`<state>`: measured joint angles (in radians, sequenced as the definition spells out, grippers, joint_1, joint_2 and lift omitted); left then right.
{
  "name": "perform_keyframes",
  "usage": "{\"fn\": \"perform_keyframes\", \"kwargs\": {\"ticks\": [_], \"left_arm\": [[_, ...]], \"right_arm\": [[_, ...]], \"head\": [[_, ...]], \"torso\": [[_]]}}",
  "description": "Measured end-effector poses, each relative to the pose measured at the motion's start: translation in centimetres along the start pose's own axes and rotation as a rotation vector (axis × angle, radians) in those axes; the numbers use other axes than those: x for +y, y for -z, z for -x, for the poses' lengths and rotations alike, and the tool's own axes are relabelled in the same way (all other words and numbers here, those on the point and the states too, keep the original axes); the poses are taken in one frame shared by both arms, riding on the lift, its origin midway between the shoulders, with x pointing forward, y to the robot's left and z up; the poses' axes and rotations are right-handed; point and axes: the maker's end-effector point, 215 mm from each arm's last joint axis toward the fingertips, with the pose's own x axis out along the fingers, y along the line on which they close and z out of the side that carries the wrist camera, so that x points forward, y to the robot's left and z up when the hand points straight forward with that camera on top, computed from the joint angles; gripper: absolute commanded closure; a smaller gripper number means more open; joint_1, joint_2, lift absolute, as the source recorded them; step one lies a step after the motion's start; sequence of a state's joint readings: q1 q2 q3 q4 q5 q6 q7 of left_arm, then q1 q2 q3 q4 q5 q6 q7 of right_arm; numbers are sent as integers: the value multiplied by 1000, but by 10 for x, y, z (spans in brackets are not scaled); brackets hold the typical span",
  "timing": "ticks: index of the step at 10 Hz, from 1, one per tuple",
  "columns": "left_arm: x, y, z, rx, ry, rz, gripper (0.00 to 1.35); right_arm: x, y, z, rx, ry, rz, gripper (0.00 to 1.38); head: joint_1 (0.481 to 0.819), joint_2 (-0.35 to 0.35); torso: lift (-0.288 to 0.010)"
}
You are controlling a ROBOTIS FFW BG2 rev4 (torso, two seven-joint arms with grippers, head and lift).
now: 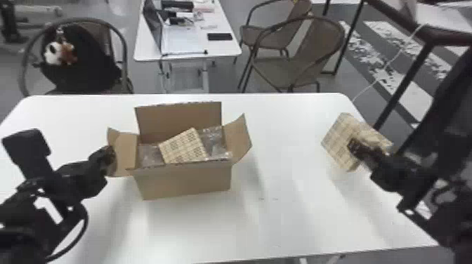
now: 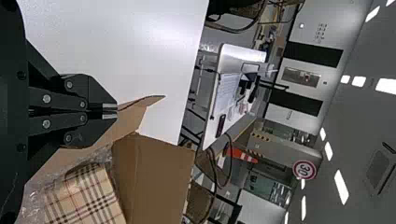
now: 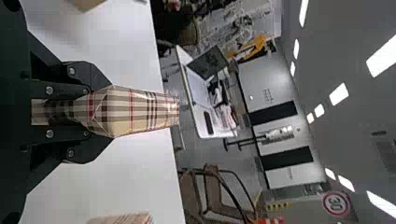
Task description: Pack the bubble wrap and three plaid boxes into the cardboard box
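The left gripper (image 1: 111,158) is shut at the outer edge of the left flap (image 1: 125,151) of the cardboard box (image 1: 184,180); in the left wrist view the gripper (image 2: 112,111) has its tips against that flap (image 2: 128,122), and whether it pinches it I cannot tell. Inside the open carton a plaid box (image 1: 182,147) lies tilted, with bubble wrap (image 1: 213,140) on both sides. Over the table's right side, the right gripper (image 1: 356,147) holds another plaid box (image 1: 337,142). In the right wrist view, the gripper (image 3: 88,112) is closed around that box (image 3: 140,111); another plaid box (image 3: 123,219) lies on the table.
The carton stands left of centre on the white table (image 1: 281,210), its back flap (image 1: 179,119) upright and its right flap (image 1: 240,140) spread outward. Chairs (image 1: 295,66) and a second table (image 1: 186,45) are beyond the far edge.
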<state>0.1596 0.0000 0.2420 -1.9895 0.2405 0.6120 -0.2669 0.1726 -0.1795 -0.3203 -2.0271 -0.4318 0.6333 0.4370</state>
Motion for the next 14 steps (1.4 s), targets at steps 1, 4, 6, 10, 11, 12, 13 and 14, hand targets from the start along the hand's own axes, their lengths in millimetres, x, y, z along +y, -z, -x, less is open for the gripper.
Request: {"fn": "perform_keyframes", "kwargs": {"ticks": [1,4,6,10,11,12,13,14], "left_arm": [[-1,-1,-1,-1,1,-4,1213],[-6,-2,-5,1,7,-10,1213],[-6,-1,-5,4,6,-13,1213],[-12,0,-10,7,15,-18,1213],[-13,1,-10,9,16,-18,1213],[-14,1,-11,9,18,-18,1213],[-15,1,-12,10,20,-19,1213],[-16,1,-12,10,20,-21,1213]], "right_arm": [[32,-33,-10,36,-99,-47,1121],[115,-78,-22,110,-308,-306,1121],[165,-71,-39,198,-481,-438,1121],[252,-25,-100,334,-813,-541,1113],[267,-8,-112,368,-864,-581,1111],[275,10,-122,405,-881,-625,1105],[278,27,-129,434,-878,-667,1104],[281,44,-132,467,-869,-699,895]], "head": [[695,-4],[681,60],[674,120],[670,218],[675,239],[683,255],[687,259],[695,267]], "torso": [[-132],[-132],[-132],[-132],[-132],[-132],[-132],[-132]]}}
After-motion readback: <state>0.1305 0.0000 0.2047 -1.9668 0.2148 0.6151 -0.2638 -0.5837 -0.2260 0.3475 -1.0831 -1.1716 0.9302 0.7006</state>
